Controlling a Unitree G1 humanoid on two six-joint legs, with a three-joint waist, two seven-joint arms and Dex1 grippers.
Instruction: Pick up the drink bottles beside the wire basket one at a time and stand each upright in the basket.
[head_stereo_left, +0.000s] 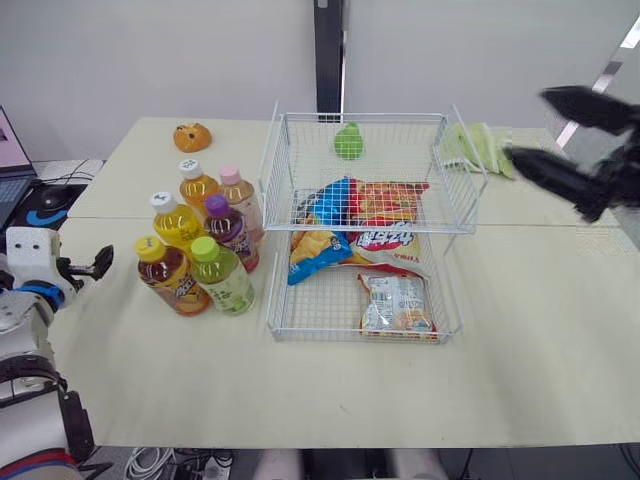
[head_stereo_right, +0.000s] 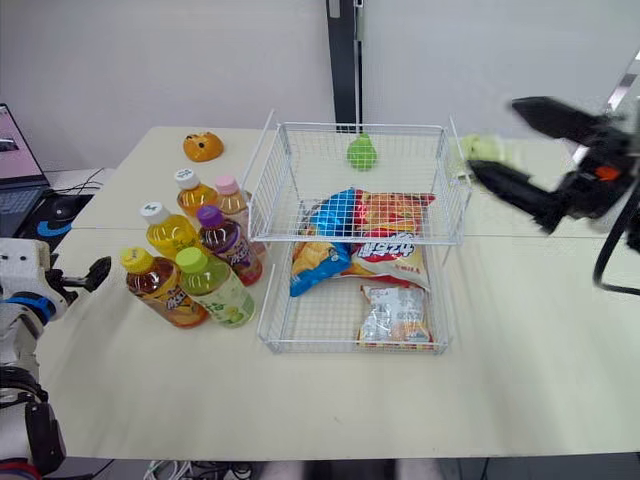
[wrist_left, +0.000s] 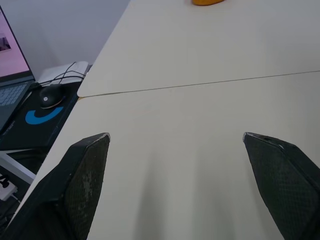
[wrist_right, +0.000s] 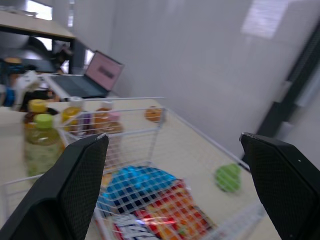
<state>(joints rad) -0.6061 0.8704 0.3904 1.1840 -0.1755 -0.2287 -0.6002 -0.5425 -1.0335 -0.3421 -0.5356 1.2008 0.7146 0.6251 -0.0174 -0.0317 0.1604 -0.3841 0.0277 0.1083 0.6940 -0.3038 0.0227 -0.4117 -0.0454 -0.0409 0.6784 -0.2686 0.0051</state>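
Several drink bottles stand clustered on the table just left of the white wire basket (head_stereo_left: 272, 318). Among them are a green-capped bottle (head_stereo_left: 222, 277), a yellow-capped brown one (head_stereo_left: 170, 275) and a purple-capped one (head_stereo_left: 230, 230). Snack bags (head_stereo_left: 396, 303) lie inside the basket. My right gripper (head_stereo_left: 528, 128) hangs open in the air to the right of the basket, above its far right corner, holding nothing. My left gripper (wrist_left: 175, 136) is open and empty over the table's left edge, well left of the bottles.
An orange toy (head_stereo_left: 192, 136) sits at the back left of the table, and a green cloth (head_stereo_left: 480, 145) lies at the back right. A green pear-shaped thing (head_stereo_left: 348, 142) is at the basket's far side. A laptop (head_stereo_left: 10, 150) and mouse (wrist_left: 48, 98) lie off the left edge.
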